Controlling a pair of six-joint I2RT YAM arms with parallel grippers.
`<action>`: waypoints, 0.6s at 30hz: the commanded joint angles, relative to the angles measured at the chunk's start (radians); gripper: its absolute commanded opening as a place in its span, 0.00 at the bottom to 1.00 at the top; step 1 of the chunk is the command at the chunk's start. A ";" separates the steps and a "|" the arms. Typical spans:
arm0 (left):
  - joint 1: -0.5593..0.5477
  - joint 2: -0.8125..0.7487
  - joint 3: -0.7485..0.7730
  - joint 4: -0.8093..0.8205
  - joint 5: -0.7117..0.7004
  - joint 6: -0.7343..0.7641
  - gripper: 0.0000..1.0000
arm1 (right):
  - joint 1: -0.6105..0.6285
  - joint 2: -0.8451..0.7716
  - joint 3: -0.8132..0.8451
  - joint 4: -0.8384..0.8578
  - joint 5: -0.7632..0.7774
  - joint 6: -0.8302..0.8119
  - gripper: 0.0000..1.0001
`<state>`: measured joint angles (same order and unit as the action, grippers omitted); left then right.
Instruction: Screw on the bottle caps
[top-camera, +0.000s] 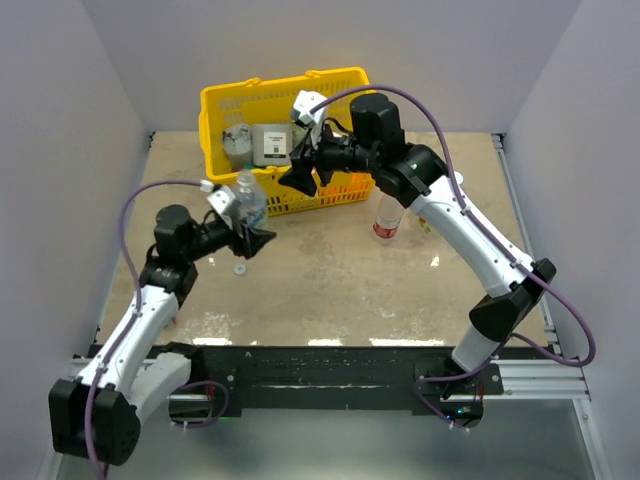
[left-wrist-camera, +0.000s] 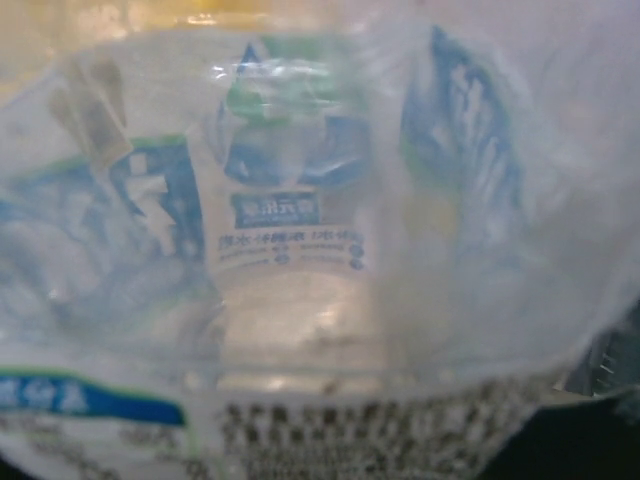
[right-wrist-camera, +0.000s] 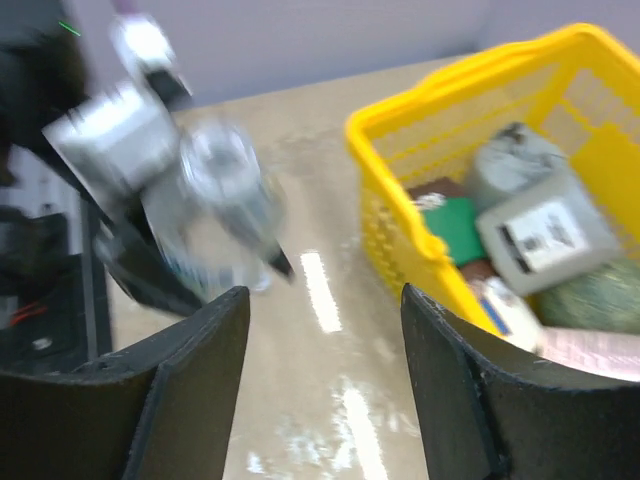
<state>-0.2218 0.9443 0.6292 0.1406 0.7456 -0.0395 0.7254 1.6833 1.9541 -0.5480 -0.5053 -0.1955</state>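
Top external is the view in which the short bluish-labelled bottle (top-camera: 250, 202) is seen clamped upright in the left claw (top-camera: 253, 236), presumably steadied for capping, while the right claw (top-camera: 300, 180) is held apart, empty, and a white cap (top-camera: 240, 268) is left on the tabletop (top-camera: 330, 285) nearby.

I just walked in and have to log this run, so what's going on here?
The left gripper is holding the short blue-labelled bottle. The right gripper is open and empty, close to that bottle and in front of the yellow basket. A white cap lies on the table by the left gripper. The red-labelled bottle stands off to the right.
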 joint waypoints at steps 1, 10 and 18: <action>0.197 -0.116 0.116 -0.133 -0.208 -0.077 0.00 | -0.003 -0.007 -0.021 0.063 0.154 -0.065 0.62; 0.254 -0.190 0.349 -0.174 -0.725 -0.132 0.00 | 0.193 0.176 -0.187 0.146 0.149 -0.046 0.61; 0.300 -0.154 0.477 -0.199 -0.652 -0.184 0.00 | 0.246 0.482 -0.066 0.169 0.168 -0.155 0.60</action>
<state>0.0719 0.7738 1.0554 -0.0414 0.1024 -0.1902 0.9596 2.1017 1.7893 -0.4202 -0.3676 -0.2684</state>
